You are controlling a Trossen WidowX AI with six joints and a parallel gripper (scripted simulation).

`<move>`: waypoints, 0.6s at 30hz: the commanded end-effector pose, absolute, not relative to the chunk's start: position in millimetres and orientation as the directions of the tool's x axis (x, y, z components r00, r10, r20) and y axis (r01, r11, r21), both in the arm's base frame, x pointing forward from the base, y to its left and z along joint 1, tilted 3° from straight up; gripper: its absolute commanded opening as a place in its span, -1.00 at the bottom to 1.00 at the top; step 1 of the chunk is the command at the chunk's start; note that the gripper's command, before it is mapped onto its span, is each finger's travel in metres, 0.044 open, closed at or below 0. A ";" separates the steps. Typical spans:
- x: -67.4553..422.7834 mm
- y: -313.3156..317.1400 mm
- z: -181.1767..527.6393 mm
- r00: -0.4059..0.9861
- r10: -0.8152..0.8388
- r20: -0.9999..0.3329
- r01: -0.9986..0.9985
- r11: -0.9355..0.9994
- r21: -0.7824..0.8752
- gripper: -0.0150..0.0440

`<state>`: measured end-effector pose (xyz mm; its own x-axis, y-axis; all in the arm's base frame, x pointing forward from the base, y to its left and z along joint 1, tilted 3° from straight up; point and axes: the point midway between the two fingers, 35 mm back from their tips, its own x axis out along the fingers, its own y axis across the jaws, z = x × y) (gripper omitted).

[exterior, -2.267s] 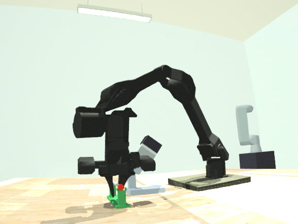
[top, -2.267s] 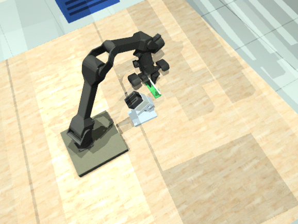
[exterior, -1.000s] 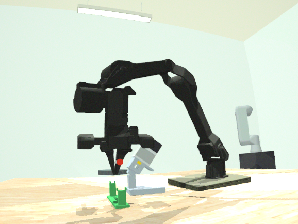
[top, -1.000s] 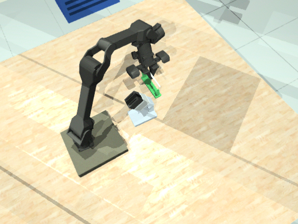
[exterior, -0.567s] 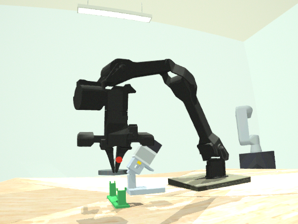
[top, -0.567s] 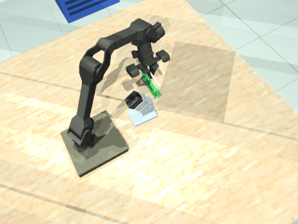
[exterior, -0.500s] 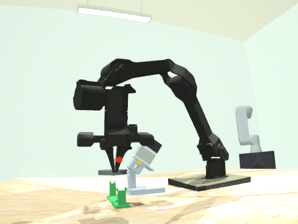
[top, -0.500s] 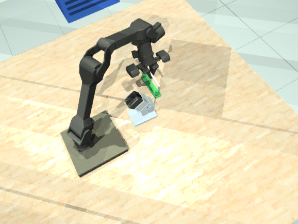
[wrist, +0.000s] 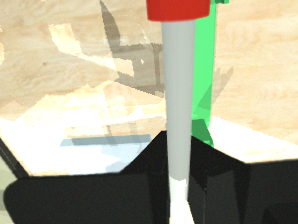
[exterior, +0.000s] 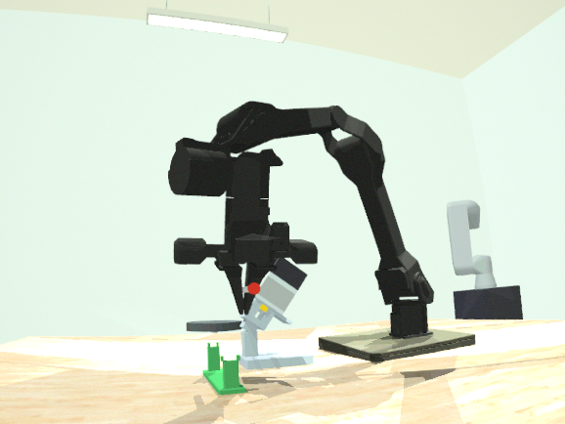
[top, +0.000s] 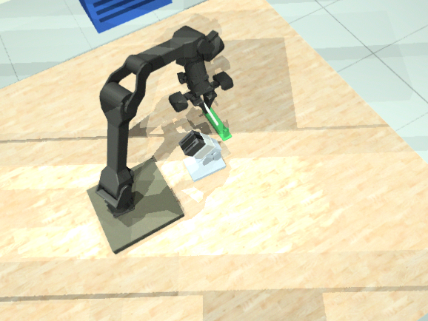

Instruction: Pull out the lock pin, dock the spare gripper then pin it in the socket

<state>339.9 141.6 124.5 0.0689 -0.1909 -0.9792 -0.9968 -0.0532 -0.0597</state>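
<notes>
My gripper [top: 206,105] [exterior: 242,299] [wrist: 171,137] is shut on the lock pin [top: 211,115] [wrist: 179,95], a grey shaft with a red head [exterior: 253,288] [wrist: 177,9]. It holds the pin in the air, above the green cradle [top: 223,132] [exterior: 224,376] [wrist: 205,70] on the table. The pale mount [top: 207,170] [exterior: 250,342] stands just beside, towards the arm's base. The spare gripper [top: 193,143] [exterior: 282,287], a grey body with a black end, sits tilted in the mount's socket. The pin's head is level with the mount's socket, a little to its side.
The arm's dark base plate [top: 148,222] [exterior: 396,344] lies behind the mount. A blue crate [top: 122,9] lies on the floor beyond the table. A white arm on a dark pedestal [exterior: 469,244] stands far off. A dark flat disc [exterior: 212,324] shows behind the mount.
</notes>
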 end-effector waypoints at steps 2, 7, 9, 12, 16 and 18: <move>320.6 141.3 127.8 0.057 -0.189 -0.980 -0.998 -0.041 -0.051 -0.49; 304.6 140.1 131.0 0.054 -0.188 -0.981 -0.998 -0.032 -0.049 -0.49; 298.8 139.6 132.0 0.053 -0.188 -0.981 -0.998 -0.029 -0.048 -0.49; 296.7 139.3 132.3 0.053 -0.188 -0.981 -0.998 -0.028 -0.048 -0.49; 297.4 139.9 126.2 0.053 -0.188 -0.981 -0.998 -0.028 -0.049 -0.49; 298.0 140.5 119.7 0.054 -0.188 -0.981 -0.998 -0.027 -0.050 -0.49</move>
<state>300.0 139.8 128.4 0.0605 -0.1901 -0.9799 -0.9980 -0.0318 -0.0554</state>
